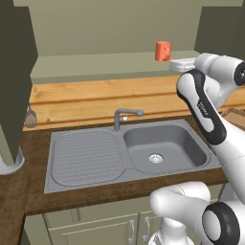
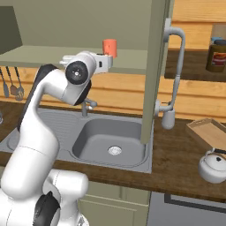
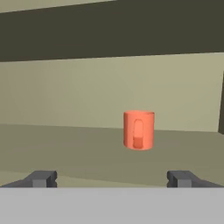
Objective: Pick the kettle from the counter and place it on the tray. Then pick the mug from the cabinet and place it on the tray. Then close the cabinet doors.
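**A:** Where is the orange-red mug (image 3: 138, 129) in relation to the end effector (image 3: 112, 178)?

**B:** The mug stands upright on the pale green floor of the open cabinet (image 1: 105, 64), straight ahead of the end effector and farther back. In the hand view it sits a little right of the midline between the two dark finger tips, with bare shelf between them. They are apart, not touching.

**A:** Which way does the mug's handle point?

**B:** In the hand view the handle faces the camera, so it points back toward the end effector. The mug's long axis is vertical.

**A:** What state is the end effector in?

**B:** Released. The two finger tips stand spread wide with nothing between them.

**A:** And the other task things?

**B:** In the right base view the silver-grey kettle (image 2: 213, 167) sits on the dark wood desk (image 2: 176, 167) at the near right, just beside the light-wood tray (image 2: 212, 134) rather than on it, as far as that view shows. The edge of a cabinet door (image 2: 154, 66) hangs between the arm and that side.

**A:** So what does the coming move turn on?

**B:** My judgement: a straight reach forward into the cabinet, nudged slightly right, so the spread tips pass either side of the mug.
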